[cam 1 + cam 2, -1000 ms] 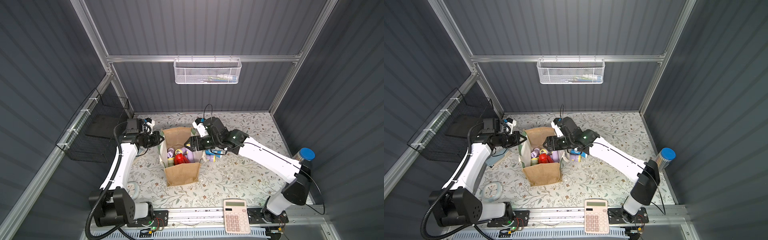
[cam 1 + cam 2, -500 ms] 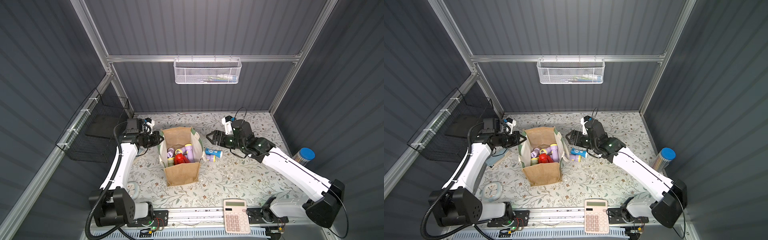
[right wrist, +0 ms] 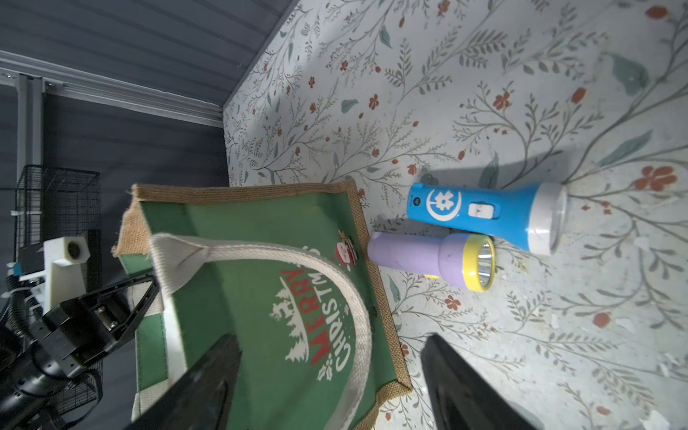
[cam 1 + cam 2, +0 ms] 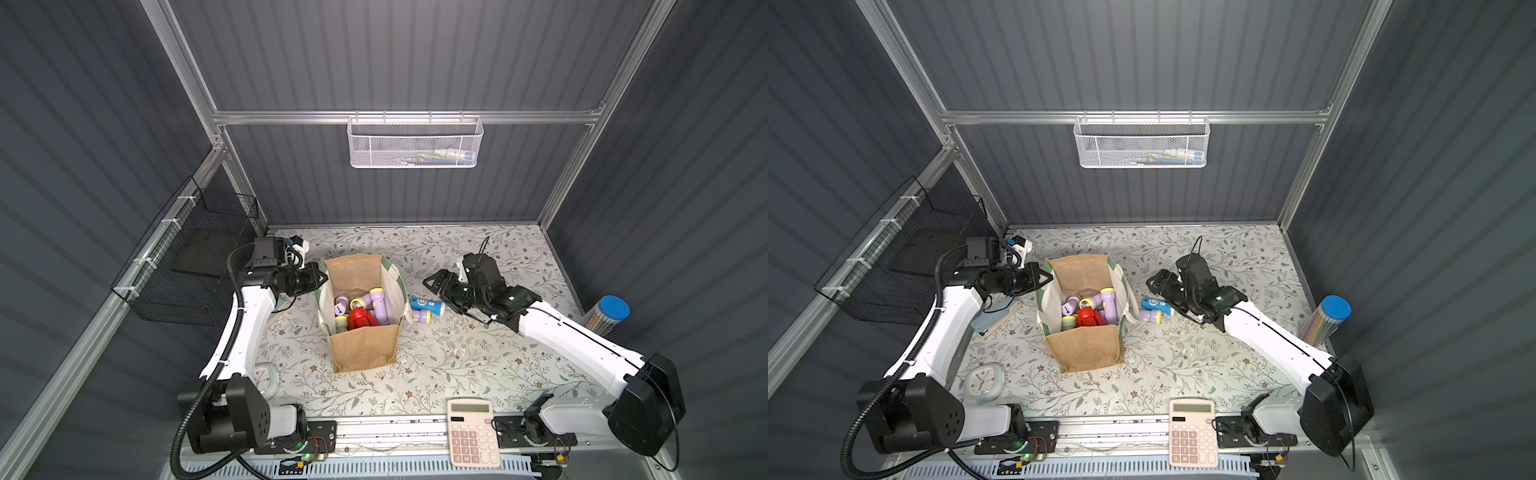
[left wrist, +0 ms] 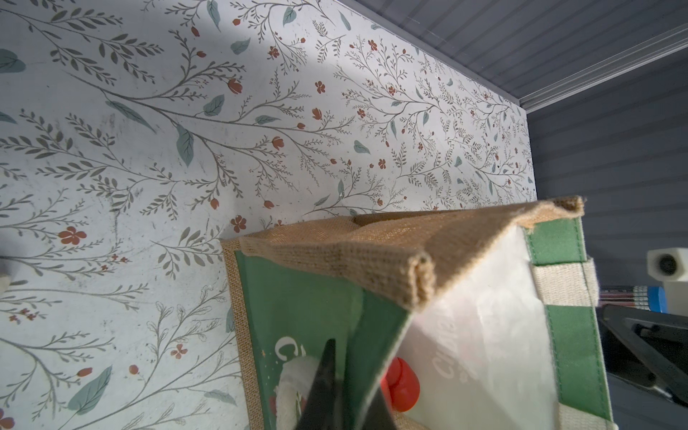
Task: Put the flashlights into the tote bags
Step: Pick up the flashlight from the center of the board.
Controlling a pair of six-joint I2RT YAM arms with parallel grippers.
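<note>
The tan jute tote bag [image 4: 363, 347] [image 4: 1086, 347] stands open mid-table. Several flashlights lie inside it: lilac [image 4: 378, 305], red [image 4: 361, 319] and pale green. On the table just right of the bag lie a blue flashlight [image 4: 426, 304] [image 3: 480, 214] and a lilac one [image 4: 422, 318] [image 3: 428, 258]. My left gripper [image 4: 322, 276] [image 5: 348, 368] is shut on the bag's green side panel [image 5: 305, 309] at its left rim. My right gripper [image 4: 434, 282] [image 3: 331, 346] hangs open and empty, right of the bag and just behind the two loose flashlights.
A pink calculator [image 4: 471, 432] lies at the front edge and a round clock [image 4: 266, 380] at front left. A clear pencil tube with a blue lid [image 4: 606, 313] stands at the right wall. A black wire basket [image 4: 187, 266] hangs left, a white mesh basket [image 4: 415, 143] behind.
My right gripper has pulled back from above the bag's opening to the right, with its jaws open. The left gripper keeps its hold on the bag's rim.
</note>
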